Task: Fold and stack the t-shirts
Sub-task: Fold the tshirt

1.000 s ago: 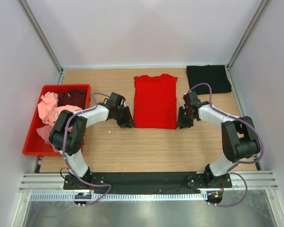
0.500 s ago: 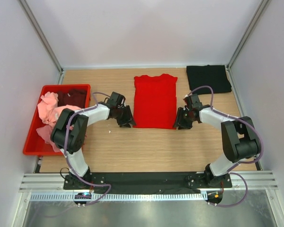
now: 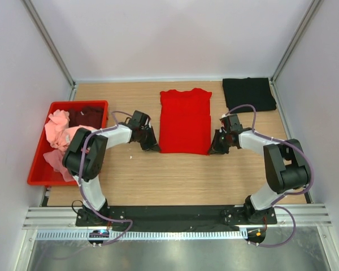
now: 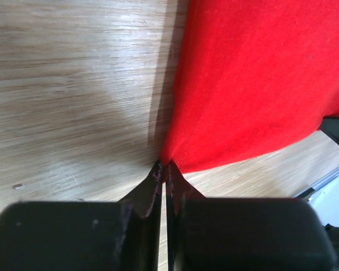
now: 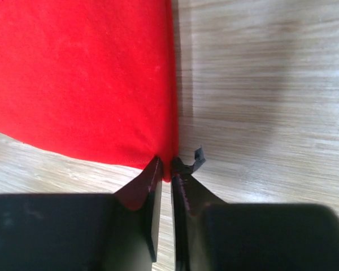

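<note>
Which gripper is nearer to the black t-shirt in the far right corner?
Right. The right gripper grips the near right corner of the red t-shirt, not far in front of the black t-shirt. The left gripper grips the near left corner, across the red cloth.

Overhead camera looking down on table, wrist cameras close, sharing red t-shirt

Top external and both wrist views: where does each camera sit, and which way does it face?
Top external: above and behind the arm bases, looking down on the table; both arms show, flanking the red t-shirt.
Left wrist: on the left arm, looking past the left fingers at the shirt's near left corner.
Right wrist: on the right arm, looking past the right fingers at its near right corner.
Shared: both wrist views show that shirt's near hem, pinched.
</note>
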